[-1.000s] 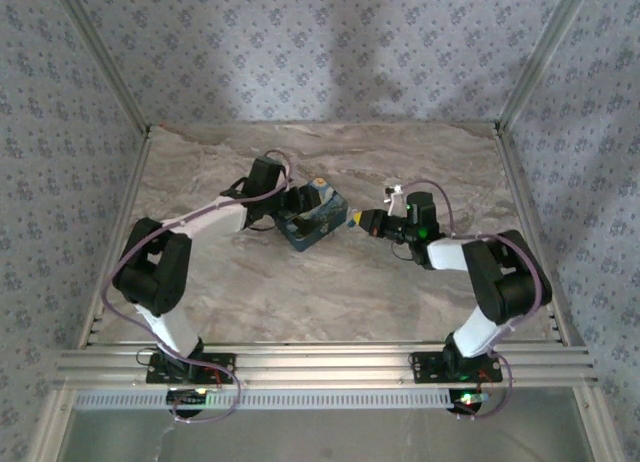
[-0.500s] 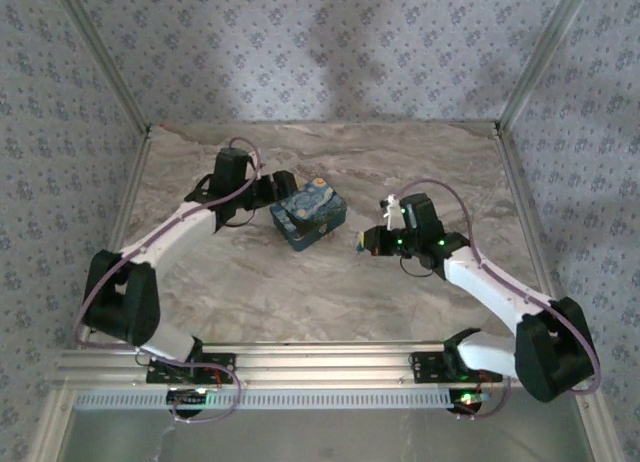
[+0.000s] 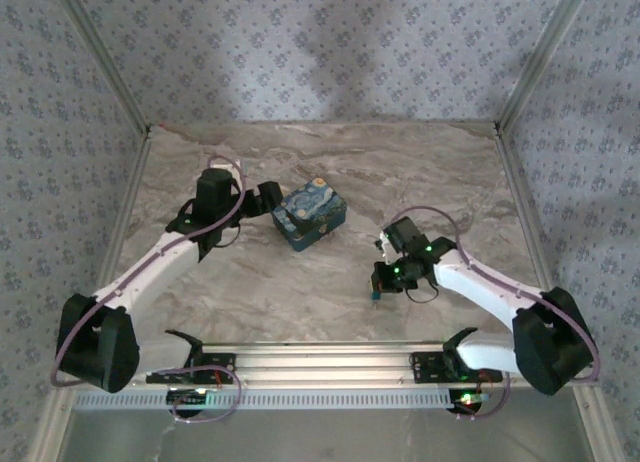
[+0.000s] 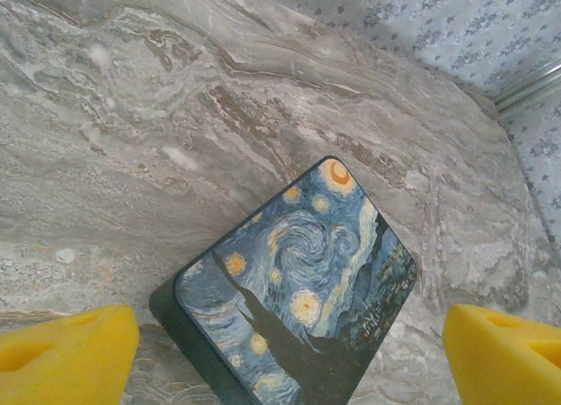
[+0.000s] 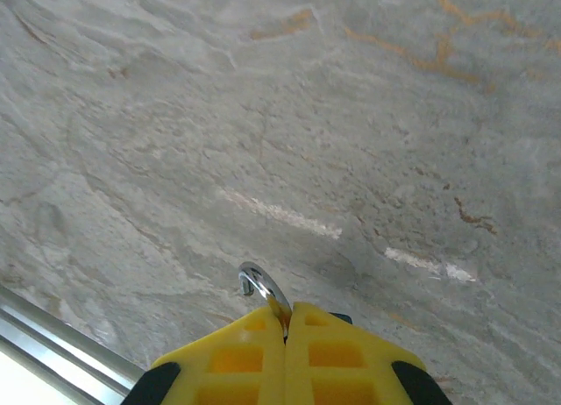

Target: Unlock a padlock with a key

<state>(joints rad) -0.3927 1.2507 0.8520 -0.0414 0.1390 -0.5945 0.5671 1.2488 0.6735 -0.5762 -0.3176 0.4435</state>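
My right gripper point(image 5: 287, 322) is shut on the padlock point(image 5: 260, 284). Its shiny curved shackle sticks out past the yellow fingertips with one end free, and a sliver of blue body shows beside them. In the top view this gripper point(image 3: 376, 288) hangs low over the marble, front of centre. My left gripper point(image 4: 294, 357) is open, its yellow fingertips point(image 4: 68, 352) wide apart, looking down on the blue night-sky box point(image 4: 302, 287). From above, the left gripper point(image 3: 264, 196) sits just left of the box point(image 3: 310, 214), apart from it.
The marble tabletop point(image 3: 330, 162) is walled by patterned panels on three sides. An aluminium rail point(image 3: 320, 362) runs along the near edge, and its strip point(image 5: 61, 352) lies close to my right gripper. The blue box stands at mid-table.
My left gripper has let go of the box and drawn back to the left. My right gripper has swung from beside the box toward the near edge, padlock still pinched.
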